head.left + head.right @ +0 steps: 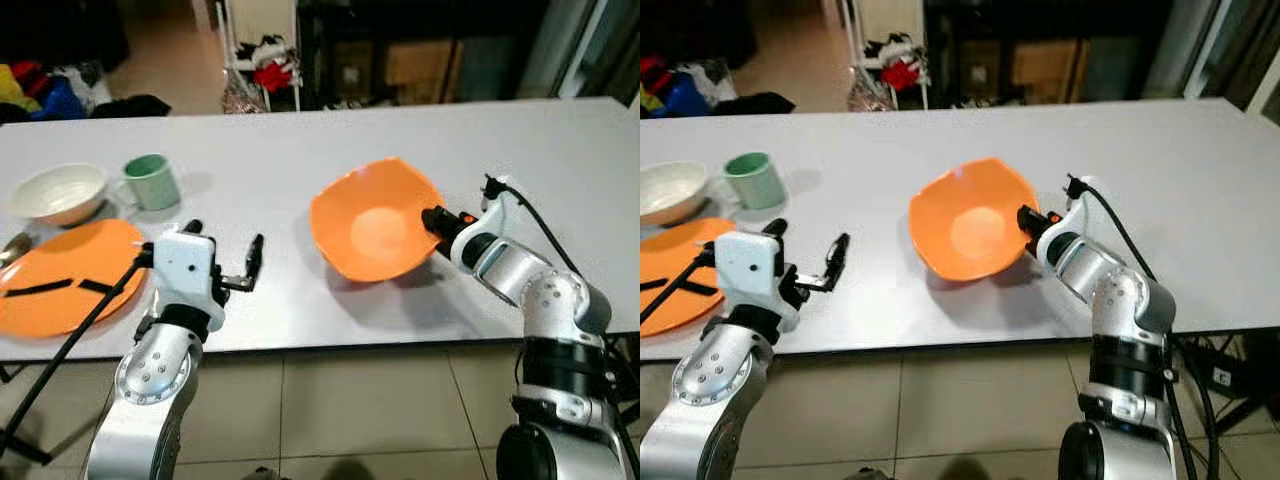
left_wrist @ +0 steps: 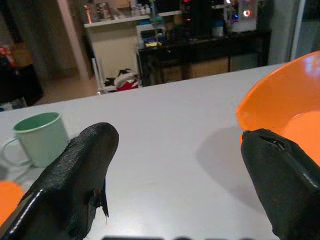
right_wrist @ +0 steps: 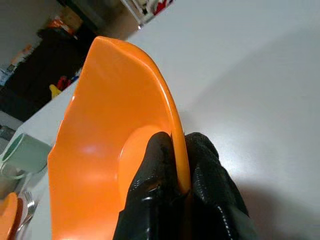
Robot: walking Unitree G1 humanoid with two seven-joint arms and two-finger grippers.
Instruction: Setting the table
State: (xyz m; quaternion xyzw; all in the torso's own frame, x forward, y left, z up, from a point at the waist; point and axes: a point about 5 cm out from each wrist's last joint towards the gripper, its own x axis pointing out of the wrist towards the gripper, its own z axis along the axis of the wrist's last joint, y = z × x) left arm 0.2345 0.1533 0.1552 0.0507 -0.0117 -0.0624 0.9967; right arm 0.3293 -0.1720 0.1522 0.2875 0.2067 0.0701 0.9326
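Note:
An orange bowl (image 1: 375, 220) is tilted above the middle of the white table (image 1: 560, 150), lifted on its right side. My right gripper (image 1: 438, 221) is shut on the bowl's right rim (image 3: 172, 130), one finger inside and one outside. My left gripper (image 1: 222, 256) hovers open over the table's front edge, left of the bowl, with nothing between its fingers (image 2: 80, 175). At the far left lie a flat orange plate (image 1: 65, 275) with black strips on it, a white bowl (image 1: 60, 192) and a green mug (image 1: 150, 180).
Past the table's far edge stand dark furniture and a rack with clothes (image 1: 262, 65). The right half of the table is bare. A black cable (image 1: 545, 225) runs along my right arm. Tiled floor (image 1: 350, 410) lies below the front edge.

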